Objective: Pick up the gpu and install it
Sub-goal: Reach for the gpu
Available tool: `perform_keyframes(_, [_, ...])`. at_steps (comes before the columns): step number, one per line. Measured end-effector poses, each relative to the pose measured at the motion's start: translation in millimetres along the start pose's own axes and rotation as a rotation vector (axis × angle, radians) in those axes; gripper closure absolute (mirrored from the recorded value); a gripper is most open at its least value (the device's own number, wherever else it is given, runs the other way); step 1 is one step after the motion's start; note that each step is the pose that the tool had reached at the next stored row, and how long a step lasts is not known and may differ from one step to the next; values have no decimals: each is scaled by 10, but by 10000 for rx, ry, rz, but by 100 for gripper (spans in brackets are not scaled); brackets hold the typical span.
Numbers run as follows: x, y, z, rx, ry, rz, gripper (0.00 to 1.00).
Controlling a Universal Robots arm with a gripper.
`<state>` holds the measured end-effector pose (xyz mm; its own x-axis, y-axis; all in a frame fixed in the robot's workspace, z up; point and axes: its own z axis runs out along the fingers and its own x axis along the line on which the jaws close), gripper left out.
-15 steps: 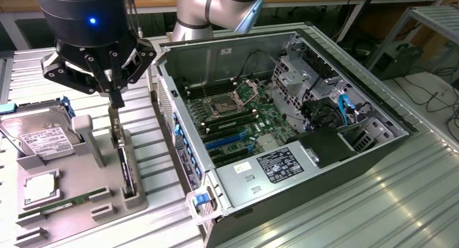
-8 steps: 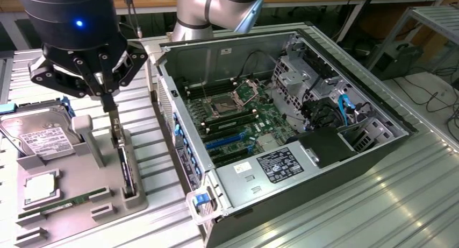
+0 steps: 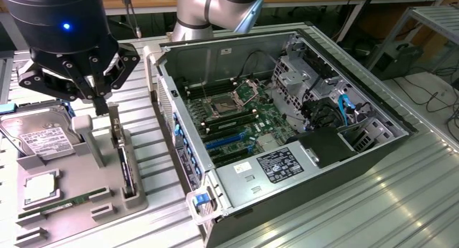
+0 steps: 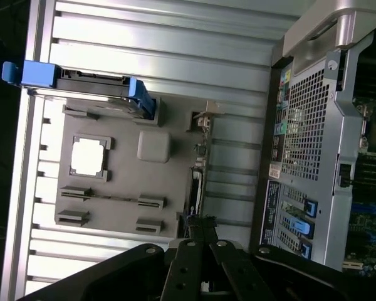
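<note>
On slatted metal table [image 3: 401,205]: tray [image 3: 86,178] with gpu [image 3: 126,170], open case [image 3: 215,54].

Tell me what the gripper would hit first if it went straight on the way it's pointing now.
Most likely the top edge of the gpu, standing on edge in the gray holder right under the gripper; depth is hard to judge.

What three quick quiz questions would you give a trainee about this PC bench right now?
1. True or false: the gpu is already seated in the computer case.
2. The jaws above the grey holder are: A wide open, B shut, C holding a fan.
3. Which white-labelled part lies to the exterior view's left of the gpu?
Key: 1 false; 2 B; 3 the hard drive.
</note>
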<state>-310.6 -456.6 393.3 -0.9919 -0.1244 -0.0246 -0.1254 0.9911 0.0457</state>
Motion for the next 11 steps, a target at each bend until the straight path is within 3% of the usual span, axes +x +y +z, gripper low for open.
perform_keyframes(6, [89,-12,-2,-3,4,-104,89])
perform_keyframes(11, [99,-13,-3,-3,5,-126,89])
